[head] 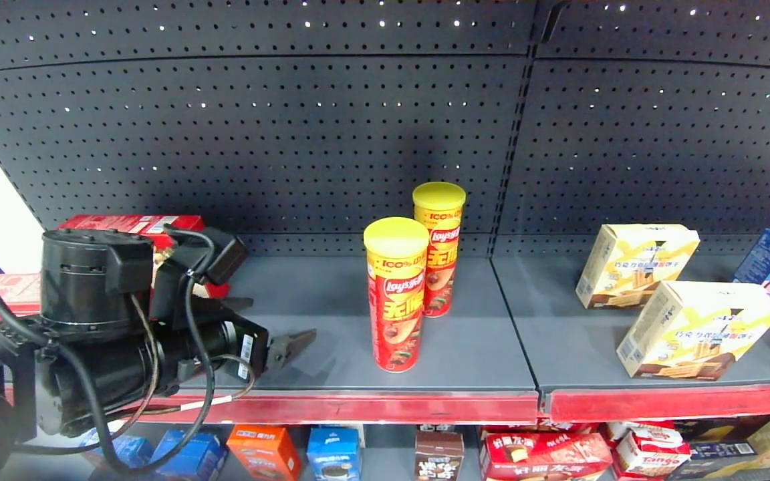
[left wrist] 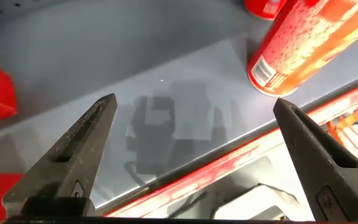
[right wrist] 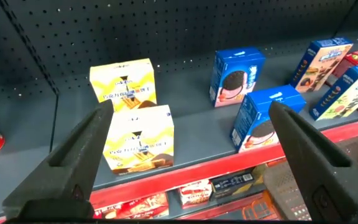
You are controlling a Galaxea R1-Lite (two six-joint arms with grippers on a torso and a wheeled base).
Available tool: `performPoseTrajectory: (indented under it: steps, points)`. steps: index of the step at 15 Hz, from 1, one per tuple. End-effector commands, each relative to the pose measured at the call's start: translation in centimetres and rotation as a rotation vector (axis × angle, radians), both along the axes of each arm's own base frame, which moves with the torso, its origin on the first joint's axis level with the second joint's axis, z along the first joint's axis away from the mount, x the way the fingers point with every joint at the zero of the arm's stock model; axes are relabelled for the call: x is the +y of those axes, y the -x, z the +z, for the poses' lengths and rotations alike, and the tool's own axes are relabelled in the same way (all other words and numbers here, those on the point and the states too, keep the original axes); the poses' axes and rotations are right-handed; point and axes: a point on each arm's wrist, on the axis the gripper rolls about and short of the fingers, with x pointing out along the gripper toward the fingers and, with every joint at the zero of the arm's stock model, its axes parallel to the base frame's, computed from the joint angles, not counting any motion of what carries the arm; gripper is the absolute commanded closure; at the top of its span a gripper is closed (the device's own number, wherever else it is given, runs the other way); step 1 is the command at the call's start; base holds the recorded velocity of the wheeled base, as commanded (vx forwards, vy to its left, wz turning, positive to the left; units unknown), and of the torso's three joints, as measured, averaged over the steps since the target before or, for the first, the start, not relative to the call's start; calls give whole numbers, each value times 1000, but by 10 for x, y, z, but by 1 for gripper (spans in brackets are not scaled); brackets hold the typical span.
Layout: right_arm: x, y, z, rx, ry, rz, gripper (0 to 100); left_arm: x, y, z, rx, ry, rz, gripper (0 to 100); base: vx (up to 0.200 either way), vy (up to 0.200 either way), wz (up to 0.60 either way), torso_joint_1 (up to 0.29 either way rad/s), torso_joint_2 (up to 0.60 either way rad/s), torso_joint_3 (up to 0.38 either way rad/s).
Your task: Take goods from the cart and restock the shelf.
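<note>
left gripper (left wrist: 194, 101) agape — front chip can (head: 396, 294) upright

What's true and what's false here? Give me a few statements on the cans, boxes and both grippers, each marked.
1. The front chip can and rear chip can stand upright on the shelf. True.
2. The left gripper holds the front chip can. False: its fingers are open and empty, with the can off to one side.
3. The right gripper is open, with nothing between its fingers. True.
4. The yellow boxes stand to the left of the cans. False: they stand to the cans' right.
5. Blue cookie boxes stand on the same shelf, beyond the yellow boxes. True.
</note>
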Motion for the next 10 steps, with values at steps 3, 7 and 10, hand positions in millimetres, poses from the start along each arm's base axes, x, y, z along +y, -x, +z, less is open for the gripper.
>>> performPoseTrajectory:
  steps: [3, 7, 10]
  points:
    - [0, -1, 0, 2, 1, 1, 0, -10, -21, -14, 48, -21, -4, 0, 0, 0, 0, 0, 0, 0]
    - [1, -1, -1, 4, 1, 4, 0, -29, -40, -17, 48, -24, -34, 0, 0, 0, 0, 0, 0, 0]
    - [0, -1, -1, 3, 0, 3, 0, -37, -44, -21, 58, -29, -51, 0, 0, 0, 0, 0, 0, 0]
